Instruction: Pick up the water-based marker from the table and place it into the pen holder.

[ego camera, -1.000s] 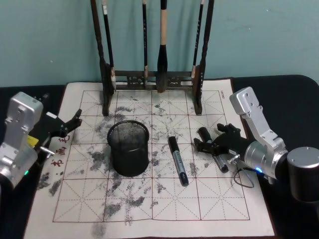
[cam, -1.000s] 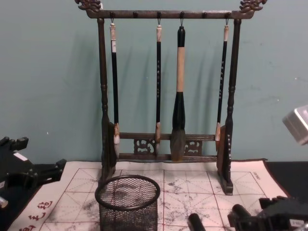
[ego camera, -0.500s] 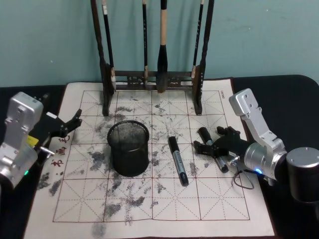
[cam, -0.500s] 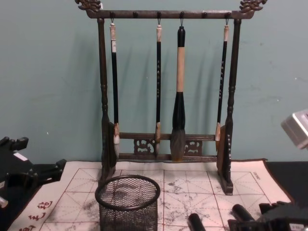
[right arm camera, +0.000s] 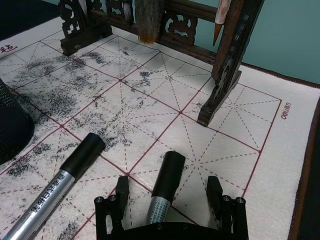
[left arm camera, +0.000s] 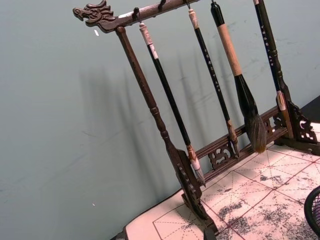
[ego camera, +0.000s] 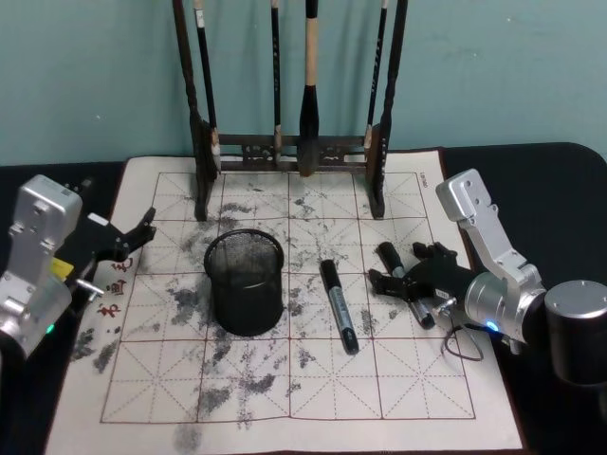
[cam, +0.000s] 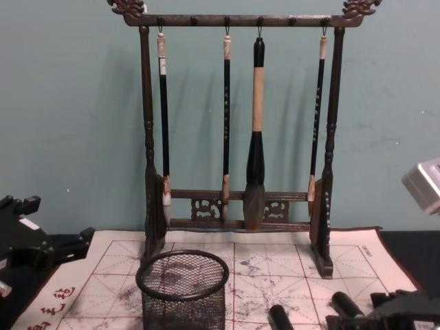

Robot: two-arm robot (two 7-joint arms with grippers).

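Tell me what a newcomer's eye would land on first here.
The tall wooden brush rack with four hanging brushes stands at the back of the ink-stained mat. In front of it, the black mesh pen holder sits left of two markers, and the open right gripper straddles the one farther right. The left gripper is parked at the mat's left edge.

A plain teal wall [cam: 69, 103] fills the upper frame behind a black table [ego camera: 531, 171]. On the table lies a white, red-gridded mat [ego camera: 285, 398] blotched with ink. A dark wooden brush rack [cam: 240, 20] with four hanging brushes stands at centre back.
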